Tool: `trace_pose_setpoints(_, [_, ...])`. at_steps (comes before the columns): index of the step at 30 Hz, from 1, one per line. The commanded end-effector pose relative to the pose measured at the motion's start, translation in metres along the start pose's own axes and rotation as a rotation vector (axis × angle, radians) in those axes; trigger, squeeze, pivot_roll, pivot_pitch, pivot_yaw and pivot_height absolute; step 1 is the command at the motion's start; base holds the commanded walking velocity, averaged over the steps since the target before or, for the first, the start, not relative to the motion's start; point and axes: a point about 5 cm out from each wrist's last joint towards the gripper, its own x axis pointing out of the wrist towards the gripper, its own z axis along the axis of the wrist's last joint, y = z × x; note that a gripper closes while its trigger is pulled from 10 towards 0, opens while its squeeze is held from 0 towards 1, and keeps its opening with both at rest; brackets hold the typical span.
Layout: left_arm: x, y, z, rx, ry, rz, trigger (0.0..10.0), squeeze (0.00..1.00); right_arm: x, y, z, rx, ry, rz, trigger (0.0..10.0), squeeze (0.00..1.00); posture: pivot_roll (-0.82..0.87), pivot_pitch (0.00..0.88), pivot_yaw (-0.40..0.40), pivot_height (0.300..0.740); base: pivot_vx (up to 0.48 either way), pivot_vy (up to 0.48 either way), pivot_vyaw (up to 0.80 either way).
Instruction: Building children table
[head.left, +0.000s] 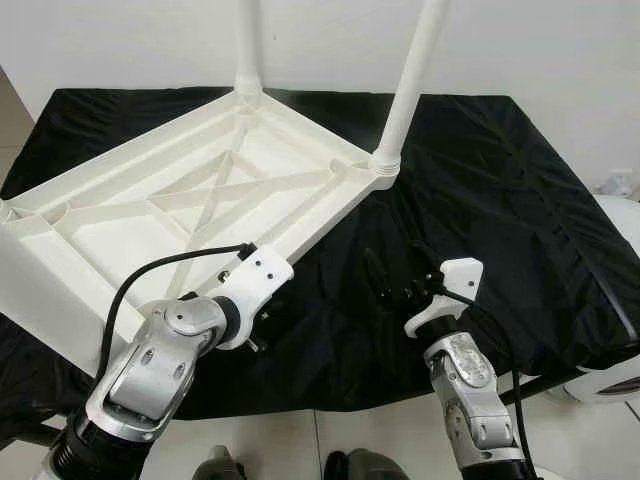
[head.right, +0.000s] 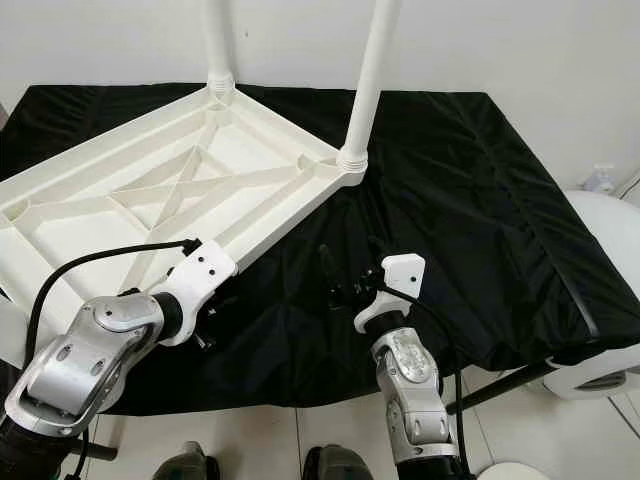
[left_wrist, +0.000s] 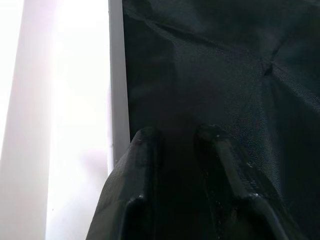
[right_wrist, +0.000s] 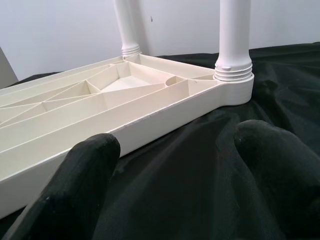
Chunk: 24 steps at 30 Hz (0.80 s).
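Left eye view: tabletop (head.left: 190, 200) upturned, black cloth (head.left: 480, 190) beneath.

1. One white plastic tabletop (head.left: 190, 205), lying upside down with its ribbed underside showing.
2. Two white legs standing in its far corner sockets: one leg (head.left: 248, 45) at the back corner, a second leg (head.left: 410, 85) at the corner nearer the right.
3. One black cloth (head.left: 480, 190) covering the bench.
4. Two grippers: the left gripper (left_wrist: 180, 145) and the right gripper (right_wrist: 175, 150).

White tabletop (head.left: 200, 190) and legs (head.left: 410, 80) on black cloth (head.left: 480, 200)
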Motion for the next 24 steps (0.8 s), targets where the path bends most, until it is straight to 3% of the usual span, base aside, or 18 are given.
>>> trace_pose_setpoints(1, [-0.011, 0.008, 0.01, 0.032, -0.036, 0.125, 10.0, 0.0, 0.0, -0.001, -0.002, -0.006, 0.006, 0.004, 10.0, 0.0, 0.02, 0.055, -0.063, 0.74, 0.0, 0.0, 0.0])
trace_pose_setpoints(11, [-0.032, 0.008, 0.026, 0.072, -0.112, 0.071, 10.0, 0.0, 0.0, -0.001, -0.002, -0.004, 0.007, 0.012, 10.0, 0.0, 0.02, 0.058, -0.071, 0.74, 0.0, 0.0, 0.0])
trace_pose_setpoints(24, [-0.036, 0.013, -0.002, 0.182, 0.114, 0.123, 10.0, 0.0, 0.0, 0.001, -0.002, -0.001, 0.008, 0.015, 10.0, 0.0, 0.02, 0.06, -0.067, 0.74, 0.0, 0.0, 0.0])
